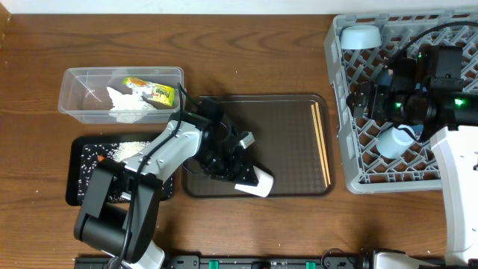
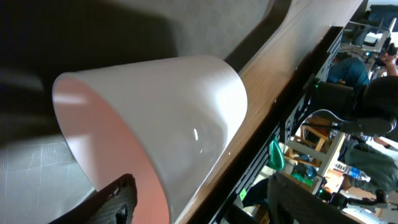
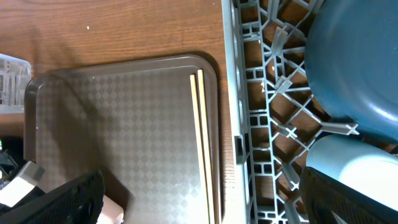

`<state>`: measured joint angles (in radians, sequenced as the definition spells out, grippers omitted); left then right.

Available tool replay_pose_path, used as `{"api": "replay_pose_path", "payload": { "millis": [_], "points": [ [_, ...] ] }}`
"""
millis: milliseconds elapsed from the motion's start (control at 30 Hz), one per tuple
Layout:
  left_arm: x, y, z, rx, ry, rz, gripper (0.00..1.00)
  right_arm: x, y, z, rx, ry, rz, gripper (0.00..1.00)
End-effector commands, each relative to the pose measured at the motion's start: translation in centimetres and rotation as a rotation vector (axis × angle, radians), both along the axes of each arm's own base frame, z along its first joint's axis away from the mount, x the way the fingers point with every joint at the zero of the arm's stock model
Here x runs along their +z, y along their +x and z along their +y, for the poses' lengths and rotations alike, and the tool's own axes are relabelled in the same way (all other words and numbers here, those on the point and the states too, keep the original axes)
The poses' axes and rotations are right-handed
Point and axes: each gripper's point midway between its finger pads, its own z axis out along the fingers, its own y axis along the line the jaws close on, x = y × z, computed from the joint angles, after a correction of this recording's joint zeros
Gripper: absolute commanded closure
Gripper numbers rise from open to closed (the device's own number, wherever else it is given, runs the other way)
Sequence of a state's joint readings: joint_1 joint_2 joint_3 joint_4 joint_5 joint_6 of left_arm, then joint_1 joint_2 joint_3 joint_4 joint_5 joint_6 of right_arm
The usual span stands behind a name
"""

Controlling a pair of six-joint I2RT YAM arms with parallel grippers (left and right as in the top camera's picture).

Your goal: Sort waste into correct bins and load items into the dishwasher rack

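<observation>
The white cup [image 1: 256, 181] lies on its side on the brown tray [image 1: 291, 119], lower centre, mouth toward the adjacent left tool [image 1: 235, 170], grip unclear; the right tool [image 1: 364, 99], wide apart, hangs farther off over the rack [image 1: 340, 149].

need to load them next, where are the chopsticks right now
In the overhead view the chopsticks lie side by side along the right edge of the brown tray, just left of the grey rack.

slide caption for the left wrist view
White cup on its side on the brown tray, claw finger at its mouth
</observation>
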<state>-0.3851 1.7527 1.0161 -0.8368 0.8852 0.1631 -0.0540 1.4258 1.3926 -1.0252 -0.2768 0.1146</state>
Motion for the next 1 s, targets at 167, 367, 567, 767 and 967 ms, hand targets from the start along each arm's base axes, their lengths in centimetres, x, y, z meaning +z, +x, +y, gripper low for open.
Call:
{"api": "replay_pose_path", "payload": {
  "millis": [167,367,567,767,967],
  "points": [
    [0.4,-0.3,-0.7,-0.010,-0.061,0.003,0.36,0.2,-0.1,0.5,0.012,0.002,-0.005,0.01],
    [0.2,-1.0,-1.6,-0.044,-0.083,-0.008,0.38,0.2,-0.1,0.5,0.012,0.002,-0.005,0.01],
    [0.0,-1.5,-2.0,-0.064,-0.081,-0.007,0.41,0.2,-0.1,0.5,0.012,0.002,-0.005,0.01],
    [-0.3,-1.4,-1.7,-0.064,-0.053,-0.016,0.54,0.2,-0.1,0.5,0.012,0.002,-0.005,0.01],
    [-0.3,-1.4,-1.7,-0.062,-0.052,-0.014,0.62,0.2,-0.1,0.5,0.012,0.002,-0.005,0.01]
  ]
}}
